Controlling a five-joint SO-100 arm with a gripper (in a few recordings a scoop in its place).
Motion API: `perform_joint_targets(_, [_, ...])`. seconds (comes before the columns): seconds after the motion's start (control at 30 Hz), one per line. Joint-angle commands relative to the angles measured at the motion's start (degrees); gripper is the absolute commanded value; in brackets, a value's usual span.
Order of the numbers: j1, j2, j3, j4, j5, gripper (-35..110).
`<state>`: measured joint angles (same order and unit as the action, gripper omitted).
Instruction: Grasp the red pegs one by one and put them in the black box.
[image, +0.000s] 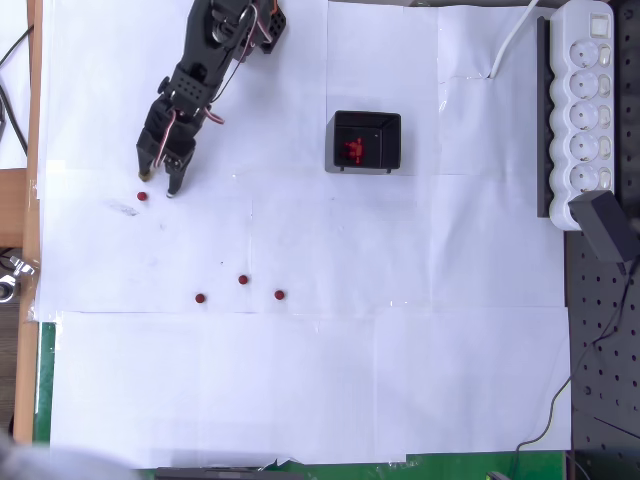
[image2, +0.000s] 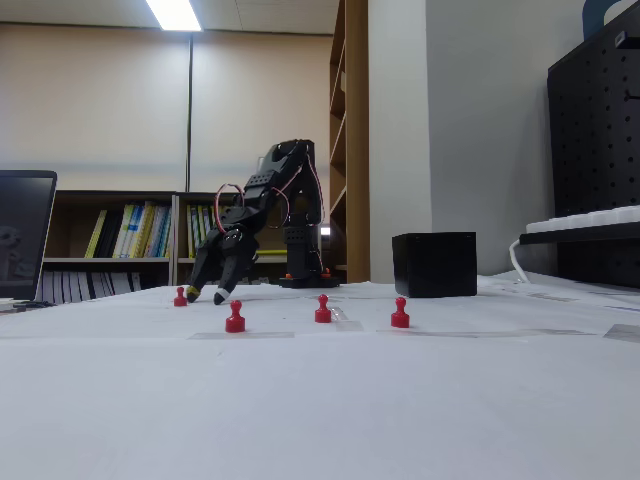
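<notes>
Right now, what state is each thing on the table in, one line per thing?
Gripper: open, fingertips low at the paper, beside the far-left peg, holding nothing.
Far-left peg: loose on the paper, upright in the fixed view.
Three other pegs: upright on the paper, apart from each other, untouched.
Box: upright, open-topped, red pegs already inside.
Power strip: at the right edge, one black adapter plugged in.

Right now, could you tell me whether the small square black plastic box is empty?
Not empty: the overhead view shows red pieces lying inside the small square black plastic box.
</notes>
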<state>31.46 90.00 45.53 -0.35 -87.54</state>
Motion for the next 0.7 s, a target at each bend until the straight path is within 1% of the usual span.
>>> perform_joint_targets(0.0, [0.44,2.37,2.11,-2.72,0.0,19])
perform_joint_targets(0.3, [0.88,5.27,2.55,-8.7,3.16,19])
perform_joint_targets(0.67, [1.49,7.03,3.52,-10.46,3.43,19])
